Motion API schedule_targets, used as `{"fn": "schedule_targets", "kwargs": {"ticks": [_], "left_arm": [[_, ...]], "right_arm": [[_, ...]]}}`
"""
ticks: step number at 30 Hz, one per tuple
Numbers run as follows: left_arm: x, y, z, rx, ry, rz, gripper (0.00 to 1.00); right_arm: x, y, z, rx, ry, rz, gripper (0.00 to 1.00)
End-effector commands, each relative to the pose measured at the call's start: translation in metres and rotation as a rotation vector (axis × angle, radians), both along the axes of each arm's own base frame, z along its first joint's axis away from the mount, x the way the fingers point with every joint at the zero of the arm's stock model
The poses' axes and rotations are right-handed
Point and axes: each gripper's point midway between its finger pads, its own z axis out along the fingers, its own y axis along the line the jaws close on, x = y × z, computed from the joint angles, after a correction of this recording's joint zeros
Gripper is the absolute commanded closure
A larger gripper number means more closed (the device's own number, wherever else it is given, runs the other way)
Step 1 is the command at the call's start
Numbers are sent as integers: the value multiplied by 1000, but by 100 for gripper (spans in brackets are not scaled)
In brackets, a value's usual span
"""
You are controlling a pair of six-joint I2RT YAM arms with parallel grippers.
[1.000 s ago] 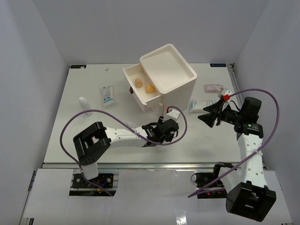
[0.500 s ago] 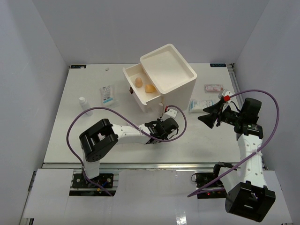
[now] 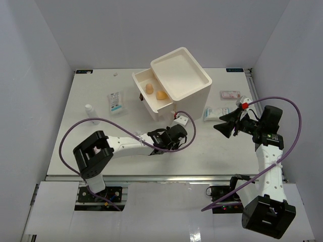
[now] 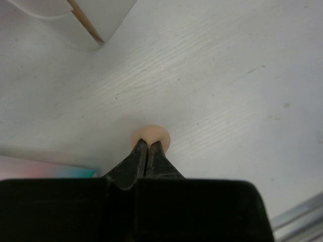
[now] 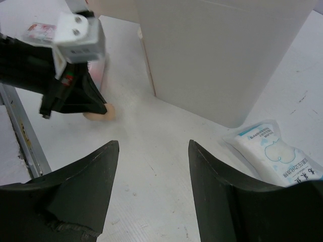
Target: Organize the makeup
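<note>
Top external view, starting from the left edge of the tabletop: a small white bottle (image 3: 89,110) stands near that edge. A blue-printed sachet (image 3: 115,102) lies flat just to its right. Both are well apart from the drawer box (image 3: 194,98), which sits at the middle of the far edge. Its upper drawer (image 3: 151,107) is pulled out, with two tan sponges (image 3: 150,88) resting inside. Toward the right edge, a second blue-printed sachet (image 3: 214,113) lies just beside the box. A pink-printed sachet (image 3: 229,94) lies beyond it, nearer the far right corner. I judge the sorting less than half done: two sponges are stowed, while the bottle and three sachets are not yet put away.

The left gripper (image 4: 146,147) sits low in front of the box, about midway across the table. Its fingers are pressed almost together on the near end of a third tan sponge (image 4: 151,134), which pokes out past the tips. Whether that sponge touches the tabletop or hangs just above it, I cannot tell. The right gripper (image 5: 151,146) is spread wide and holds nothing, hanging near the right edge and facing the box.
</note>
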Motion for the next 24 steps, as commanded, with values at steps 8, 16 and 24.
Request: {"fn": "schedule_targets", "kwargs": {"ticks": [8,16,24], "left_arm": [[-30,7,195,-491,-159,-184,100],[60,87,269,-627,-294,9,100],[170,130,255,-562,-283,232,100]], "right_arm": [[-3,2,5,9,-37,21,36],[-3,1,3,8,-35,18,36],[-2,1,1,6,-33,16,36]]}}
